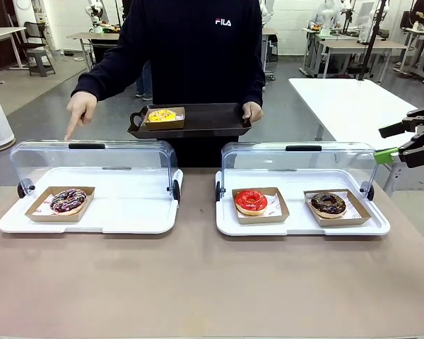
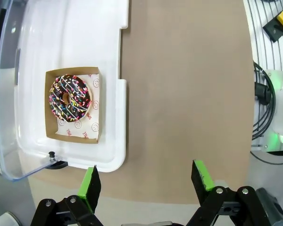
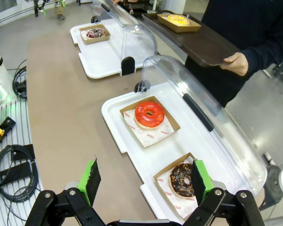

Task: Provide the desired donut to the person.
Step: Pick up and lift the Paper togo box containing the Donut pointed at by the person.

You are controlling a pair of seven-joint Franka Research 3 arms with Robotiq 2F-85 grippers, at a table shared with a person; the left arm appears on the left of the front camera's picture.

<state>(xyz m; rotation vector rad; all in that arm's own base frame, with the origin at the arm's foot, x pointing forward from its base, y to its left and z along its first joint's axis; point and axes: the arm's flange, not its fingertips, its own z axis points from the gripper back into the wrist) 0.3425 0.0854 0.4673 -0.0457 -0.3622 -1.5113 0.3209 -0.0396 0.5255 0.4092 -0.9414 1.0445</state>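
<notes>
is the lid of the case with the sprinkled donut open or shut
Open. The clear lid is swung back behind the white tray, and the sprinkled donut sits uncovered at the front.

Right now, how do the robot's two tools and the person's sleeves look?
The left tool and right tool have black jointed fingers tipped with bright green pads. The person wears long, dark navy-black sleeves.

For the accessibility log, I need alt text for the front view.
A person across the table points down at the left display case, which holds a sprinkled chocolate donut, while holding a tray with a yellow donut. The right display case holds a red donut and a chocolate donut topped with small nut-like bits.
</notes>
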